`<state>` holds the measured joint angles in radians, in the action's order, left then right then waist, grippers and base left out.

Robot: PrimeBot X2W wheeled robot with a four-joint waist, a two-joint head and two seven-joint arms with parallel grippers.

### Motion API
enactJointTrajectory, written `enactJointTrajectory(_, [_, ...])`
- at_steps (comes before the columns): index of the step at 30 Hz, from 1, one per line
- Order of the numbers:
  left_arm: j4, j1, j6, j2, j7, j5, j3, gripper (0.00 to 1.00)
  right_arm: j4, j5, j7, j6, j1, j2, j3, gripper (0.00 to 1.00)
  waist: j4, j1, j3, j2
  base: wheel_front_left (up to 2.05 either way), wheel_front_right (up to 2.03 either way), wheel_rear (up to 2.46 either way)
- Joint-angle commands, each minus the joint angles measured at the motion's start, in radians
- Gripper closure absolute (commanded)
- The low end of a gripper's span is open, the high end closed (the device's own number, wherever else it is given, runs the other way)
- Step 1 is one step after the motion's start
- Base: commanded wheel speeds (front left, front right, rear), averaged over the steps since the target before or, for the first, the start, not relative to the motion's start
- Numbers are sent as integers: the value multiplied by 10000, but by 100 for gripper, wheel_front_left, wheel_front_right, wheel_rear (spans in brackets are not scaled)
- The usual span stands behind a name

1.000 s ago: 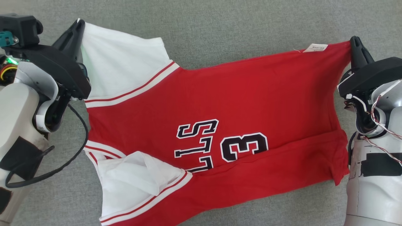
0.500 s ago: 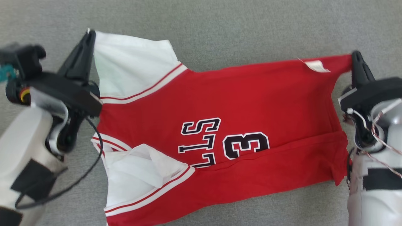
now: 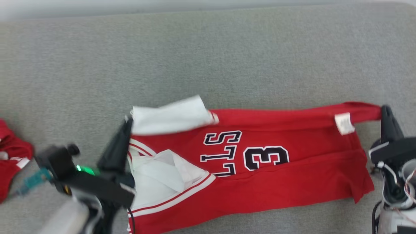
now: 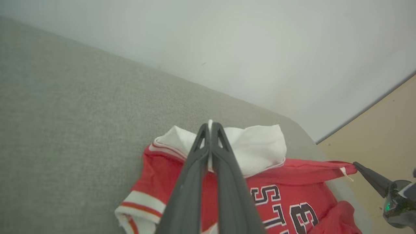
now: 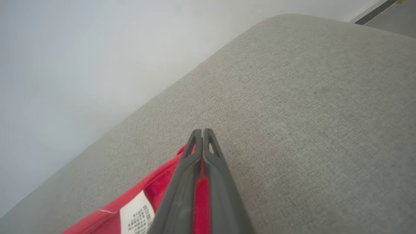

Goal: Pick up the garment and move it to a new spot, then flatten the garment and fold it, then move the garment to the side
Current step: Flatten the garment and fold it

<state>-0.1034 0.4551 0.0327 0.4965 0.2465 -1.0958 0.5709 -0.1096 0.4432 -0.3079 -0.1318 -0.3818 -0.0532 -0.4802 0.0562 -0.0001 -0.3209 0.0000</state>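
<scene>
Folding is proceeding, by judgement: the left gripper is pinching the jersey's white sleeve and the right gripper its red hem, fingers shut on cloth, over the grey cushion. Finishing the fold and moving it aside are remaining.

A jersey lies across the lower centre of the head view on a cushion. The left gripper meets the jersey's upper-left corner and the right gripper its upper-right corner, with a label just left of that. Another cloth lies well apart at the left edge.
</scene>
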Motion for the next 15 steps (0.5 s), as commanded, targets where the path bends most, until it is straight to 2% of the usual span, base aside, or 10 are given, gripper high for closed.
enactJointTrajectory(1, [177, -364, -65, -63, 76, 51, 40, 100, 39, 164, -15, 22, 272, 43, -18, 100, -209, 1, 205, 0, 0, 0, 0])
enactJointTrajectory(8, [895, -1956, -496, -554, 165, -124, -7, 100, -194, 690, 129, 22, 1283, 41, -216, 100, -450, 1, 466, 0, 0, 0, 0])
enactJointTrajectory(15, [1069, -2833, -506, -808, 176, -312, -63, 100, -605, 899, 445, 22, 1728, 42, -482, 100, -565, 1, 692, 0, 0, 0, 0])
